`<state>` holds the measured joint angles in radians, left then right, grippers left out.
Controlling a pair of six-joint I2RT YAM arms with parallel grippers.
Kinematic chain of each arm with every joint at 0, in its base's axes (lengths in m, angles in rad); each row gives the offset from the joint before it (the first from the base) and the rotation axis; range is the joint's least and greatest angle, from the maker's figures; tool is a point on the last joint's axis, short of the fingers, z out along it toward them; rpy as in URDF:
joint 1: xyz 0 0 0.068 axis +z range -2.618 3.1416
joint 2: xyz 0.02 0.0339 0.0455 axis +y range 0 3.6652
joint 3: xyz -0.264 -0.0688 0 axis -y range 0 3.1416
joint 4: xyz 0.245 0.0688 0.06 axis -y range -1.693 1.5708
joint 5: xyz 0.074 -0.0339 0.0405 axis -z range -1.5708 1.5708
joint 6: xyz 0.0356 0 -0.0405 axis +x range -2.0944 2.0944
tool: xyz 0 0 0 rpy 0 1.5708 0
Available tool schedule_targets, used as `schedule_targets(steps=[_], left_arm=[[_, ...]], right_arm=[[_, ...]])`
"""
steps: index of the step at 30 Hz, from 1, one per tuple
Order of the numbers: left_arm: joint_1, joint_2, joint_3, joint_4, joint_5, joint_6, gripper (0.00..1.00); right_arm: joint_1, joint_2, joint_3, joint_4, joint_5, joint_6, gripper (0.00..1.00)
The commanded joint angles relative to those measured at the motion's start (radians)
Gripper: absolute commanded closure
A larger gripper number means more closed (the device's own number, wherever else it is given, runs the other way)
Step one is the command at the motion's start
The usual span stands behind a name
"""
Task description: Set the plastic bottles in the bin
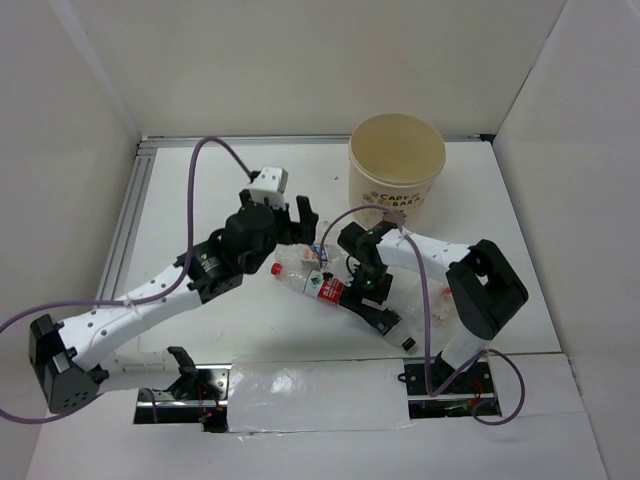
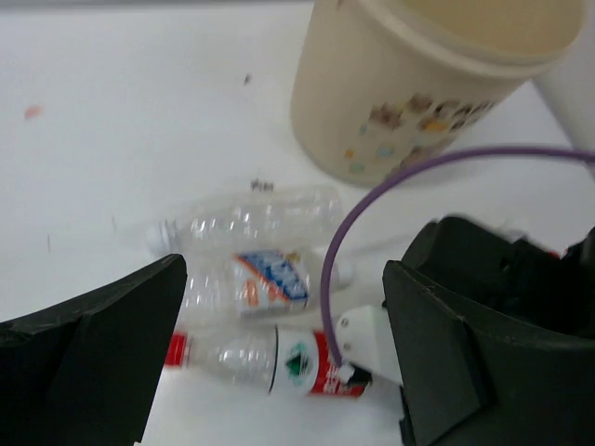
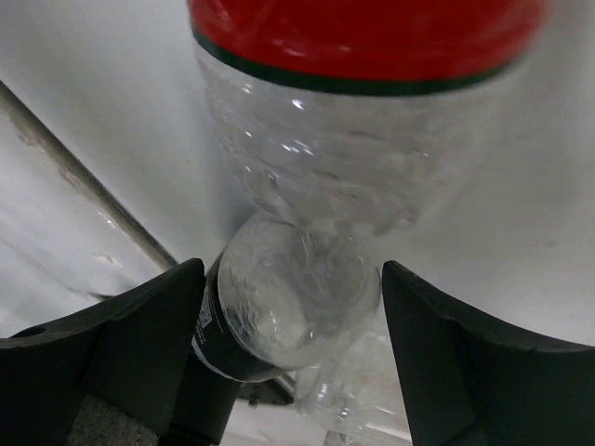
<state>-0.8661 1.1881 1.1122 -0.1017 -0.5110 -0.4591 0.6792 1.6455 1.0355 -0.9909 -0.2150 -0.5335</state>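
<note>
Closest to the arm bases, and the bottle farthest from the bin point(image 1: 397, 170), is the black-label bottle point(image 1: 392, 328). It lies on the white bench point(image 1: 200, 200). The words on its label are too small to read.

The right pincer point(image 1: 385, 318) is over this bottle. In its own camera the right pincer point(image 3: 293, 279) is partly open, with one finger on each side of the clear end of the black-label bottle point(image 3: 279, 316). One finger point(image 3: 139, 344) looks like it touches the black label. The other is just beside the bottle. You cannot tell if the bottle is squeezed tight.

A little nearer the bin lies the red-label bottle point(image 1: 322, 288). It has a red cap and a red and white label with a small green mark. The writing is blurry.

Nearer still to the bin lies the blue-label bottle point(image 2: 256, 283), with blue and orange on white. Just past it, on the bin side, is a plain clear bottle point(image 2: 251, 218). These three lie side by side, very close together.

The left pincer point(image 1: 297, 222) hangs above them, to the left of the bin. It is wide open and holds nothing.

The bin stands upright at the back of the bench. It is cream, with little coloured animals and brown letters that start with "CAP". No bottle shows inside it.
</note>
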Motion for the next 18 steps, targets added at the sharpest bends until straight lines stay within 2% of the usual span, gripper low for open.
schedule_targets(steps=[1,5,9,11,13,18], left_arm=[[-0.023,-0.085,-0.138,-0.068,-0.050,-0.131,0.00],[-0.047,-0.163,-0.227,-0.142,-0.050,-0.229,0.00],[-0.057,-0.217,-0.288,-0.153,-0.050,-0.289,0.00],[-0.066,-0.226,-0.302,-0.162,-0.050,-0.309,0.00],[-0.067,-0.226,-0.313,-0.162,-0.050,-0.322,0.00],[-0.086,-0.237,-0.322,-0.184,-0.060,-0.342,0.00]], right_arm=[[0.034,0.010,0.014,-0.084,0.003,0.047,0.17],[0.043,0.010,0.054,-0.129,-0.021,0.072,0.15],[0.054,-0.009,0.026,-0.132,0.005,0.092,0.14],[0.054,-0.009,0.026,-0.132,0.005,0.092,0.19],[0.054,0.000,0.035,-0.141,0.014,0.081,0.25],[0.054,0.020,0.015,-0.141,0.014,0.050,0.61]])
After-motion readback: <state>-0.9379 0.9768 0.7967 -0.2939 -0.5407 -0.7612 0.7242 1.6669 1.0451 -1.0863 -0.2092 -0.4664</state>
